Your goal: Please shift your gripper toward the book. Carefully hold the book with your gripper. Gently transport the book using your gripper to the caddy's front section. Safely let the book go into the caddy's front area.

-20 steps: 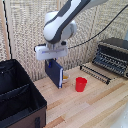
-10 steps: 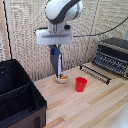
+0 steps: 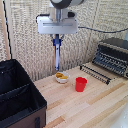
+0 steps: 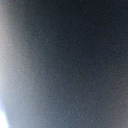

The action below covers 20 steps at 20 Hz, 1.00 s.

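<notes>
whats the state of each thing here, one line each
gripper: shut on the book, raised above the table
book: hanging edge-on, clear of the table
caddy: open-topped, book not in it
red cup: upright
small bowl: upright, something yellow inside
toaster oven: door down

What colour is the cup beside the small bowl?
Red: the cup shows best in the exterior view, standing on the wooden table.

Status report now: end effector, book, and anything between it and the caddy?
End effector shut on book, lifted, hanging edge-on. Caddy off to exterior view's left, apart. Small bowl below book; red cup beside it.
</notes>
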Available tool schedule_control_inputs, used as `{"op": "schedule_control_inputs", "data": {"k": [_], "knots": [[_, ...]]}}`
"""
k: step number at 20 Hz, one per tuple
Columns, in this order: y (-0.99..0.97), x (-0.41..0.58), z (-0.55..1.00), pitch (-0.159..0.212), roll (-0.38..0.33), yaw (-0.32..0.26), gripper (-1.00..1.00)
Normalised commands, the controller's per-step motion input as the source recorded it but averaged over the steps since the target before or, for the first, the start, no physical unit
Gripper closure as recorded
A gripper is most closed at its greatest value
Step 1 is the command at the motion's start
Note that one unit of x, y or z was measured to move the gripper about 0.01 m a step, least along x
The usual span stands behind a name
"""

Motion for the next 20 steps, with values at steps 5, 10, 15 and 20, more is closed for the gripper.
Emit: {"op": "schedule_control_inputs", "data": {"k": [5, 10, 15, 20], "knots": [[0.25, -0.169, 0.54, 0.000, 0.000, -0.230, 1.00], [0.41, -0.057, 0.39, -0.003, 0.006, -0.224, 1.00], [0.63, -0.049, 0.15, 0.000, 0.000, -0.164, 1.00], [0.73, -0.126, 0.06, 0.009, 0.000, -0.110, 1.00]]}}
